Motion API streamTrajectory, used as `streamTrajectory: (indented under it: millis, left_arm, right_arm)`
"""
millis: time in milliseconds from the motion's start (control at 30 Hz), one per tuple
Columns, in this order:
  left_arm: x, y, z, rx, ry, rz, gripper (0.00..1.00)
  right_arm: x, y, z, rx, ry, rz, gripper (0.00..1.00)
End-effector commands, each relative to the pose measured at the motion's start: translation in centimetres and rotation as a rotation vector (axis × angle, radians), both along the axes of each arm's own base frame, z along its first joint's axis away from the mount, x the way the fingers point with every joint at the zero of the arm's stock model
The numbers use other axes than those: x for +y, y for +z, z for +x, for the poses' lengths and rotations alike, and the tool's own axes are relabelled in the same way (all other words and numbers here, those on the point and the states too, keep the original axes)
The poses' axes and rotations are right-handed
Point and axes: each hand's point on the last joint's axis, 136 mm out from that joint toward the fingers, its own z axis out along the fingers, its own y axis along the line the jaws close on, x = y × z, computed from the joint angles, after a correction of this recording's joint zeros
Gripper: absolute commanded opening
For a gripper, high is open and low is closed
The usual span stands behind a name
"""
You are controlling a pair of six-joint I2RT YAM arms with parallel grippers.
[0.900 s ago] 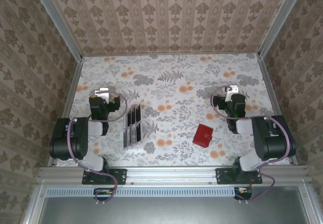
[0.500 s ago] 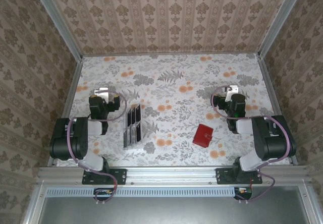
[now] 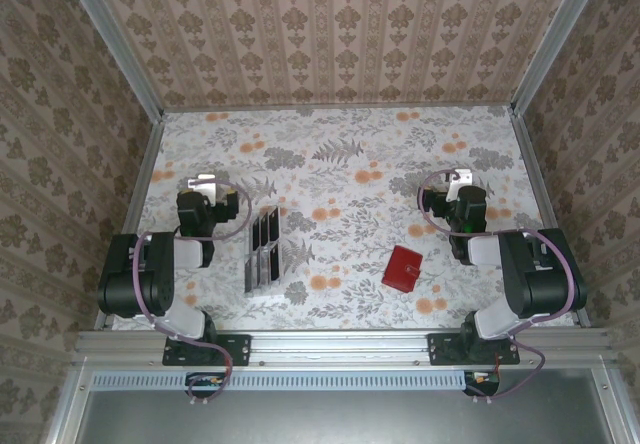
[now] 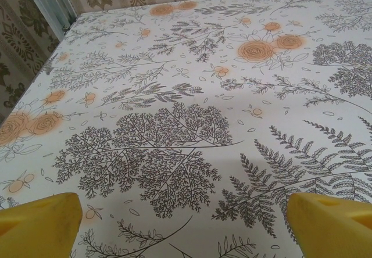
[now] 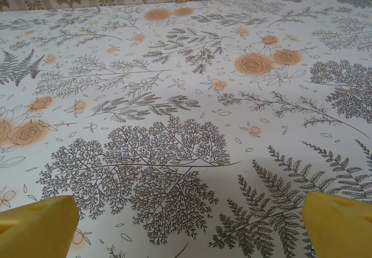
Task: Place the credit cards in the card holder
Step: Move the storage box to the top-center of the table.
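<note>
The cards [image 3: 266, 228] stand on edge in a clear rack [image 3: 250, 280], a little left of the middle of the table [image 3: 340, 154], on its near half. The long axis of the rack runs from near to far, with the far end leaning slightly to the right. The black cards sit in it in two groups, one far and one near. The red wallet [image 3: 403, 269] lies closed and flat to the right of the rack, well apart from it, and it is turned so that one corner points to the near side. It is longer than wide, and its long axis runs from near to far, with the far end leaning to the right. Any print on the cards or the wallet is too small to read.

The left claw [image 3: 204, 184] is to the left of the rack, apart from it. Its yellow fingers [image 4: 38, 226] are spread wide and grasp nothing, with flowered table between them. The right claw [image 3: 458, 182] is to the far right of the wallet, and it is also released and wide, with nothing in it.
</note>
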Motion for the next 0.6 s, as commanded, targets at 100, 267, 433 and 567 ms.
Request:
streamTrajectory:
  millis: [100, 267, 433, 567]
  left_arm:
    - [0.4, 1.2, 0.4, -0.044, 0.018, -0.022, 1.0]
    - [1.2, 2.2, 0.1, -0.056, 0.062, -0.02, 1.0]
    - [2.2, 4.2, -0.5, -0.061, 0.124, -0.022, 1.0]
    - [3.1, 5.8, -1.4, -0.035, 0.199, -0.057, 1.0]
  right_arm:
    - [0.1, 1.5, 0.6, -0.041, 0.013, -0.007, 1.0]
    - [-0.5, 3.5, 0.6, -0.006, -0.025, -0.009, 1.0]
    - [-2.4, 6.1, -0.4, -0.012, -0.158, 0.027, 1.0]
    - [-4.9, 8.3, -2.0, 0.024, -0.374, 0.162, 1.0]
